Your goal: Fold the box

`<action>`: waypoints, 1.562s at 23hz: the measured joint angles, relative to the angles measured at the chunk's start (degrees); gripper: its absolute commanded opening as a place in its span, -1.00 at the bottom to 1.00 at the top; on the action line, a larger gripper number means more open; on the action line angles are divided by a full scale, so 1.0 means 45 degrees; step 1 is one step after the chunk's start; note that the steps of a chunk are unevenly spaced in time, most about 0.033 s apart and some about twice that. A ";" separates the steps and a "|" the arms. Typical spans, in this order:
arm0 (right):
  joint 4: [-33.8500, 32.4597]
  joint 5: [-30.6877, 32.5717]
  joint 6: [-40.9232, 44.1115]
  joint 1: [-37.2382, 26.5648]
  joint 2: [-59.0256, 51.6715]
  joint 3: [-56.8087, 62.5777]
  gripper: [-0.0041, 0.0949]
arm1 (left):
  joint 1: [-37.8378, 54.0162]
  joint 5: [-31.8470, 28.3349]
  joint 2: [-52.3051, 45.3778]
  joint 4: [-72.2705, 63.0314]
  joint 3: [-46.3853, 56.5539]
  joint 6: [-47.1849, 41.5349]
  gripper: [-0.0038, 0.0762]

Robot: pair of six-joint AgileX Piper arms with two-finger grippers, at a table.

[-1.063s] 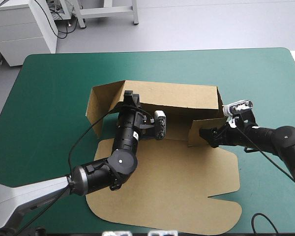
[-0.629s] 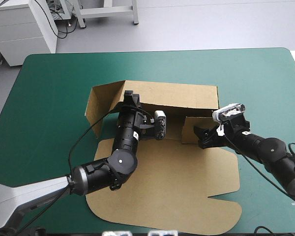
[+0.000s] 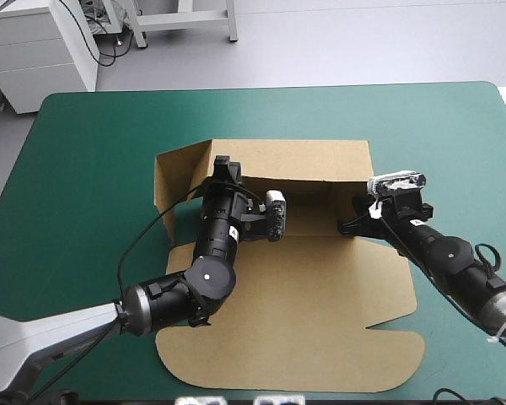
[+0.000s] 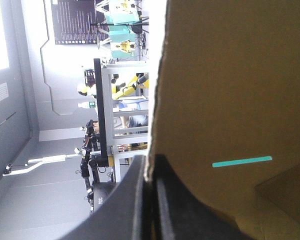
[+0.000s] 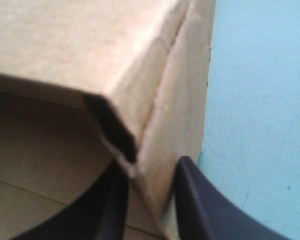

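The teal-green bench (image 3: 93, 169) carries the brown box (image 3: 320, 295) at its middle, well clear of every edge but the near one; the box is partly raised, its back wall (image 3: 304, 160) upright along the far side, its left wall (image 3: 170, 190) standing and angled outward, and its wide lid (image 3: 304, 354) lying flat toward the near edge. The left gripper (image 3: 223, 166) reaches across the box floor to the back wall near its left end; in the left wrist view the black fingers (image 4: 125, 200) are pressed almost together with the edge of the board (image 4: 230, 75) between them. The right gripper (image 3: 352, 224) sits at the box's right end; in the right wrist view it (image 5: 150, 200) pinches a raised flap (image 5: 175, 125) at a folded corner, one finger inside the box and one outside, bare cover just beside it.
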 measured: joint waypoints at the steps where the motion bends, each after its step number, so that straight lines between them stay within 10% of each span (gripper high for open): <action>1: 0.0018 -0.0122 -0.0028 0.0000 0.0010 0.0000 -0.96 | 0.0000 0.0000 0.0000 0.0000 0.0000 0.0000 -0.92; 10: 0.0030 -0.0258 -0.0135 0.0000 0.0147 0.0010 -0.96 | 0.0000 -0.0013 0.0000 0.0038 0.0000 0.0000 -0.87; 18: 0.0030 -0.0333 -0.0428 0.0025 0.0266 -0.0249 -0.96 | 0.0000 -0.0013 0.0000 0.0064 0.0000 -0.0024 0.21; 36: 0.0026 -0.1315 -0.0412 0.0025 0.3484 -0.3282 -0.95 | -0.1604 0.0673 0.0000 0.0064 0.0000 -0.0065 0.21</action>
